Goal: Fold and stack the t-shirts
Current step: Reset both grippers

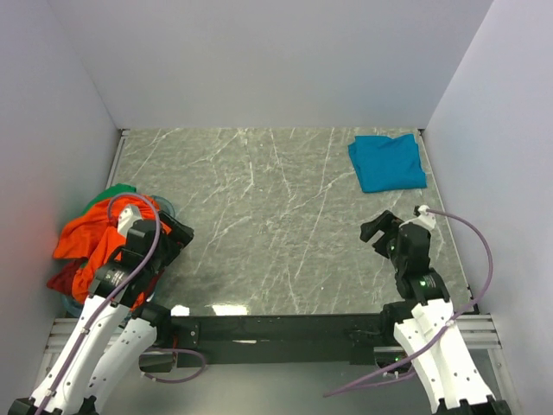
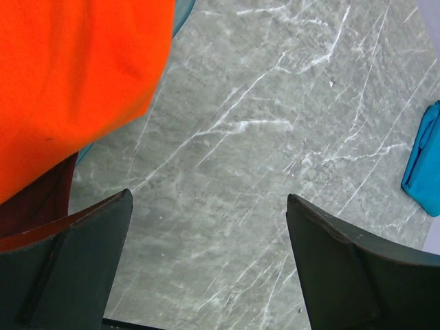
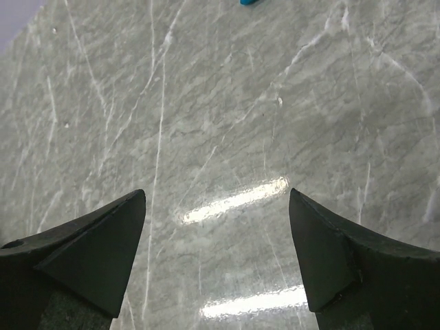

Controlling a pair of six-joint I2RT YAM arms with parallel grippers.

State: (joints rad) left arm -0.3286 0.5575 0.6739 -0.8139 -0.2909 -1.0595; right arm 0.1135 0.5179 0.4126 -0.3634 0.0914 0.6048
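A folded teal blue t-shirt [image 1: 387, 162] lies at the far right of the grey marble table [image 1: 276, 225]; its edge shows in the left wrist view [image 2: 425, 165]. A heap of shirts sits at the left edge: bright orange [image 1: 86, 238] on top, green [image 1: 117, 192] behind, red [image 1: 62, 278] below. The orange shirt [image 2: 69, 75] fills the upper left of the left wrist view, with dark red cloth [image 2: 34, 206] under it. My left gripper [image 1: 173, 238] is open and empty beside the heap. My right gripper [image 1: 378, 232] is open and empty above bare table.
White walls close in the table on the left, back and right. A pale blue basket rim [image 1: 166, 207] shows under the heap. A black rail [image 1: 276, 327] runs along the near edge between the arm bases.
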